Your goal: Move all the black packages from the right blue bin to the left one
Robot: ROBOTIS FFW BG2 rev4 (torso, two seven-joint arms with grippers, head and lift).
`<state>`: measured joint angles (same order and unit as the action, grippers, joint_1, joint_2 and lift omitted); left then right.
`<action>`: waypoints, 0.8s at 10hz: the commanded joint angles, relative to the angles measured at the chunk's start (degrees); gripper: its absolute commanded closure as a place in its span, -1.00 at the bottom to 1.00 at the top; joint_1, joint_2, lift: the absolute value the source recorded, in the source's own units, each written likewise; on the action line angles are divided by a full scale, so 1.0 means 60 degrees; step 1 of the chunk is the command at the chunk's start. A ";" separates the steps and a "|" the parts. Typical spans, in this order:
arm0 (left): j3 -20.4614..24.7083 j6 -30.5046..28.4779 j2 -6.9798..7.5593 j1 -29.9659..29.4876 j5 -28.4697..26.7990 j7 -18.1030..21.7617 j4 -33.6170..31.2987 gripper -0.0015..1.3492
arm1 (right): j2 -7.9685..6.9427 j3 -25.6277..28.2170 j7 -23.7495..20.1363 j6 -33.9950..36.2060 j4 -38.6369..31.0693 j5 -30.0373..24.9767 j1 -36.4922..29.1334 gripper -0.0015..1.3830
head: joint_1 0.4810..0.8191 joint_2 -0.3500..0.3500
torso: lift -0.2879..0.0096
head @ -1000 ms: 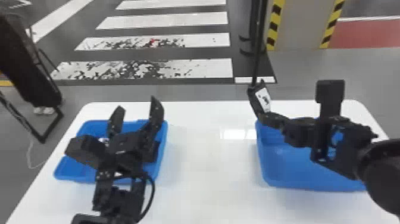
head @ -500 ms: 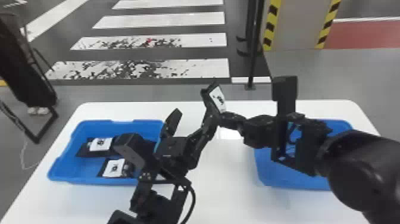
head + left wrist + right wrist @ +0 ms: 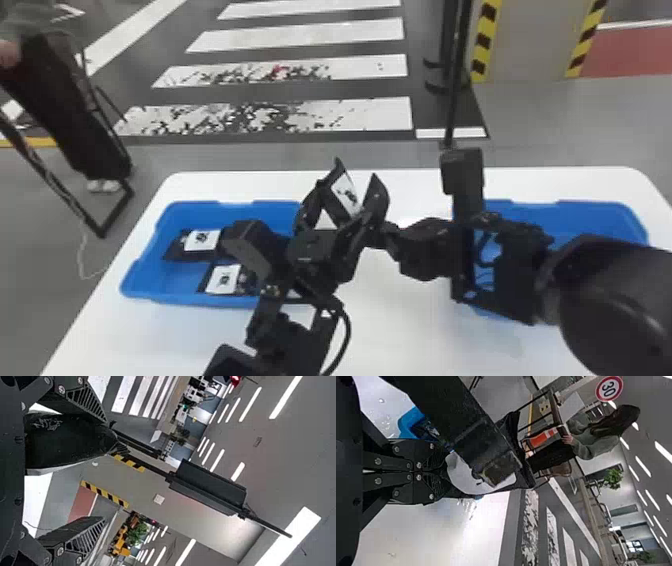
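Between the spread fingers of my left gripper point(image 3: 348, 182) is a black package with a white label point(image 3: 345, 192); my right gripper point(image 3: 382, 234) is shut on its lower end. In the left wrist view the package point(image 3: 65, 443) lies nearer one finger of the open left gripper point(image 3: 104, 469). The right wrist view has the right gripper point(image 3: 445, 472) pinching the package point(image 3: 463, 473), partly hidden behind the left gripper's dark finger. Labelled black packages point(image 3: 200, 241) point(image 3: 223, 280) lie in the left blue bin point(image 3: 165, 295), which the left arm partly covers.
The right blue bin point(image 3: 590, 215) sits behind the right arm. Both bins stand on a white table point(image 3: 400, 335), with the two grippers meeting over the gap between them. Beyond the table's far edge is a thin black pole point(image 3: 452, 100).
The right gripper has carried the package leftward from over the right bin. The left gripper has moved right, away from over the left bin, and its open fingers now stand around the package.
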<state>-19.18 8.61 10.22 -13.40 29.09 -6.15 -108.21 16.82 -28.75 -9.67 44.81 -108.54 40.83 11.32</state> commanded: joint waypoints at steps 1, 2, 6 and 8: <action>0.0207 -0.0123 -0.0048 -0.0040 -0.0469 -0.0073 0.0000 0.00 | 0.0009 -0.0064 0.0000 0.0007 -0.0015 0.0089 -0.0011 0.75 | 0.27 0.56 | 0.05; 0.0207 -0.0099 -0.0048 -0.0087 -0.0469 -0.0249 0.0000 0.75 | 0.0023 -0.0064 -0.0015 -0.0016 -0.0039 0.0127 -0.0011 0.75 | 0.27 0.60 | 0.05; 0.0264 -0.0146 -0.0048 -0.0040 -0.0659 -0.0279 0.0000 0.80 | 0.0023 -0.0064 -0.0044 -0.0368 0.0055 0.0223 0.0059 0.75 | 0.27 0.63 | 0.05; 0.0455 -0.0029 -0.0062 0.0007 -0.0811 -0.0279 0.0000 0.80 | 0.0023 -0.0045 -0.0073 -0.0508 0.0195 0.0318 0.0083 0.75 | 0.27 0.63 | 0.05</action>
<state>-16.99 8.24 9.91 -13.49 24.54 -7.81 -108.21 16.95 -29.06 -10.05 42.11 -107.75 42.52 11.70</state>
